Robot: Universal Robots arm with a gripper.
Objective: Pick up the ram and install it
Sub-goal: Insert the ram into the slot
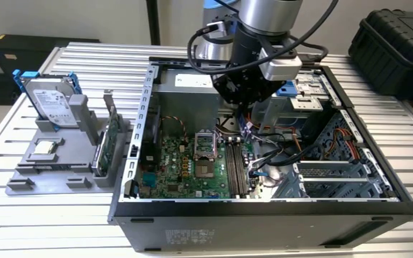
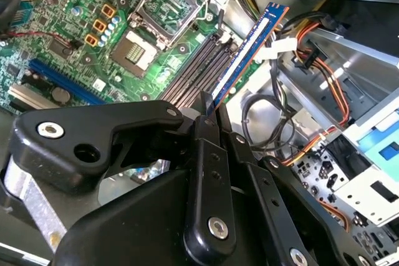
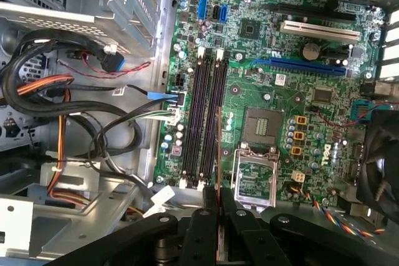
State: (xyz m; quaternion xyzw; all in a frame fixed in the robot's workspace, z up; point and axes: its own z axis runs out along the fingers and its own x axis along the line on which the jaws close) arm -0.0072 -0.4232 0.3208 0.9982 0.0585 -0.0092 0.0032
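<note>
With the ram clamped edge-on between our gripper fingers above the motherboard, pickup is done; both memory slots remain unfilled, so seating is left

Silver arm w/ blue ring, black cables, black hand, silver screws

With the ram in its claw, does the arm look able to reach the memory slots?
Probably yes: the claw holds the ram above the open case, and the memory slots lie bare, with cables off to one side.
</note>
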